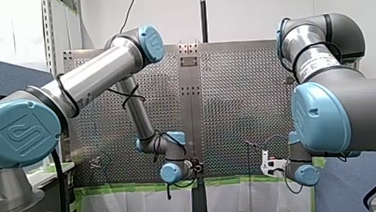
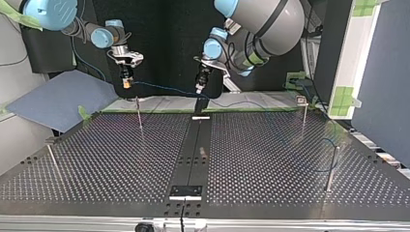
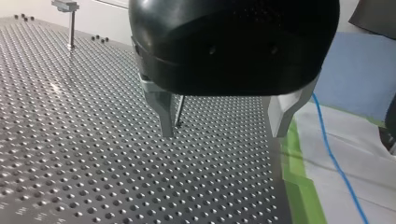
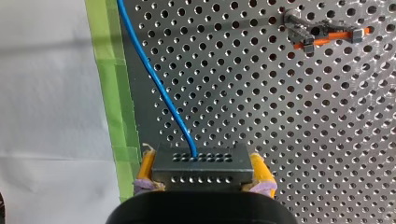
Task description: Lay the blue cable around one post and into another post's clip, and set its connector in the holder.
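In the right wrist view my right gripper [image 4: 201, 186] is shut on a grey perforated connector [image 4: 201, 164], its yellow pads [image 4: 261, 170] on either side. The blue cable [image 4: 154, 79] leaves the connector and runs ahead towards the green tape. In the top view my right gripper [image 2: 126, 83] hangs above the table's far edge at the left, and the cable [image 2: 164, 88] sags across toward the far right post [image 2: 304, 113]. My left gripper [image 2: 199, 88] hovers near the far middle, open and holding nothing. Its metal fingers [image 3: 163, 112] stand wide apart above the perforated plate, with the cable [image 3: 334, 158] off to one side.
Thin posts stand at the top view's left [image 2: 139, 113], near left [image 2: 53, 162] and near right [image 2: 332, 169]. A black rail [image 2: 193, 154] runs down the middle, with a bracket [image 2: 185, 191] at its near end. A post clip with an orange part [image 4: 322, 31] lies ahead of my right gripper.
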Tool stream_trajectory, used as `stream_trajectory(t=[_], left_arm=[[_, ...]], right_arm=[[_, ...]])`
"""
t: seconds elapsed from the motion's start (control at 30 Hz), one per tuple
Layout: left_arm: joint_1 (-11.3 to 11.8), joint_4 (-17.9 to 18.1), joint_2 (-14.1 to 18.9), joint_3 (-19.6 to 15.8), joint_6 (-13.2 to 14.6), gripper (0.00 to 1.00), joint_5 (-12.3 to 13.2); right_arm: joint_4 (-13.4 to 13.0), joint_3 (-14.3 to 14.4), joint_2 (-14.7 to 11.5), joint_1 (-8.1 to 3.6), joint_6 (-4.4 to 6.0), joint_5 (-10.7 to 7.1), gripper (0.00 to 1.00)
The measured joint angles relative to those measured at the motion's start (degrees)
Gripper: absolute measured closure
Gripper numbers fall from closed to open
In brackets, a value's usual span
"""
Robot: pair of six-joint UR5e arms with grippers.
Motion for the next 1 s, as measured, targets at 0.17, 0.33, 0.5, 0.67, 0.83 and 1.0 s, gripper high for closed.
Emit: stream_trajectory(t=[0.17, 0.33, 0.5, 0.67, 0.83, 1.0], left_arm=[[-0.50, -2.05, -1.73, 1.87, 1.02, 0.00, -0.16], [-1.16, -4.31, -4.14, 4.30, 2.05, 0.00, -0.51], [-1.25, -4.85, -6.06, 6.18, 2.33, 0.00, -0.89], [-1.35, -4.92, -6.66, 7.44, 2.40, 0.00, -0.76], [-1.60, -5.54, -6.69, 8.74, 2.45, 0.00, -0.78], [-1.61, -6.15, -6.76, 9.30, 2.49, 0.00, -1.21]], right_arm=[[0.00, -0.01, 0.00, 0.00, -0.01, 0.00, 1.00], [0.00, 0.00, 0.01, 0.00, -0.04, 0.00, 1.00], [0.02, 0.00, 0.02, -0.01, -0.16, 0.00, 1.00], [0.10, 0.00, 0.02, 0.01, -0.23, 0.00, 1.00], [0.36, -0.02, 0.04, 0.01, -0.47, 0.00, 1.00], [0.48, -0.01, 0.03, 0.00, -0.64, 0.00, 1.00]])
